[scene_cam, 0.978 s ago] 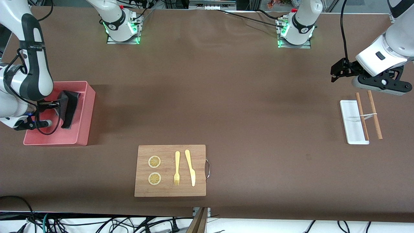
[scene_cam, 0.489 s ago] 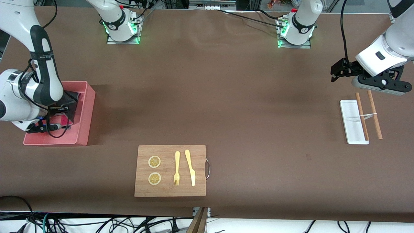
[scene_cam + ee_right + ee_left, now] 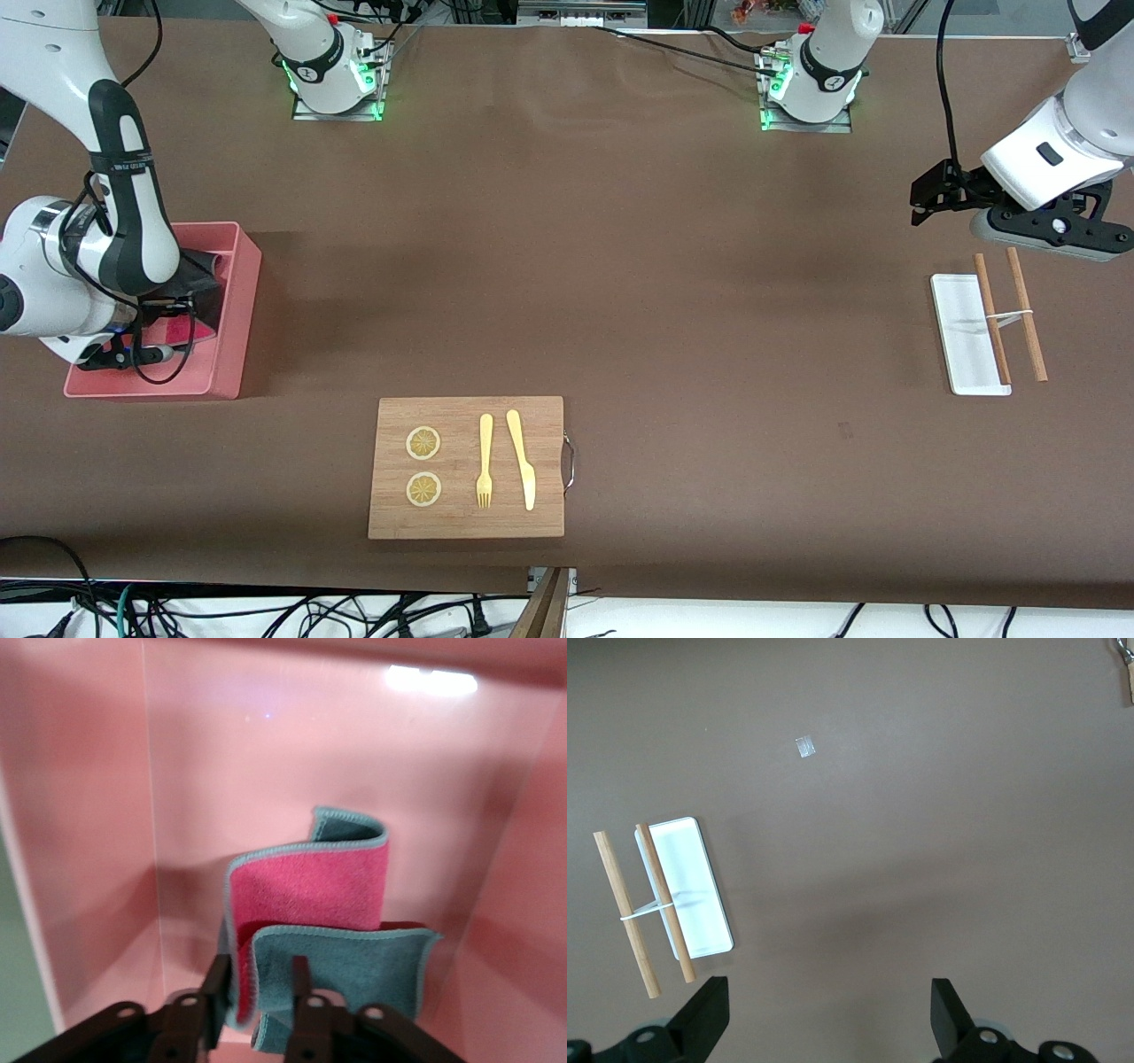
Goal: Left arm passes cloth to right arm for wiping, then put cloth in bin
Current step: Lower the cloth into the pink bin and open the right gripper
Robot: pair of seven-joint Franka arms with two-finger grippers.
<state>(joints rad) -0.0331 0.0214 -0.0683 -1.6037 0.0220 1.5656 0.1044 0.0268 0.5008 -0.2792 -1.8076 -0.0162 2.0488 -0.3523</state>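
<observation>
The pink bin [image 3: 234, 306] stands at the right arm's end of the table. My right gripper [image 3: 259, 962] is low inside it, mostly hidden by the arm in the front view. The cloth [image 3: 310, 904] lies folded on the bin floor [image 3: 266, 753], grey with its magenta side showing, partly between the parted fingers; a dark part shows in the front view [image 3: 202, 271]. My left gripper [image 3: 921, 190] is open and empty, waiting above the table at the left arm's end, and its wrist view [image 3: 828, 1005] shows the white tray and the two banded sticks under it.
A wooden cutting board [image 3: 467, 523] with two lemon slices, a yellow fork [image 3: 485, 461] and a knife [image 3: 523, 459] lies nearer the front camera. A white tray [image 3: 961, 332] and two banded wooden sticks [image 3: 1019, 315] lie under the left arm.
The right arm has lowered the hanging cloth into the bin, and the cloth now rests folded on the floor. The left gripper has drifted slightly toward its end of the table.
</observation>
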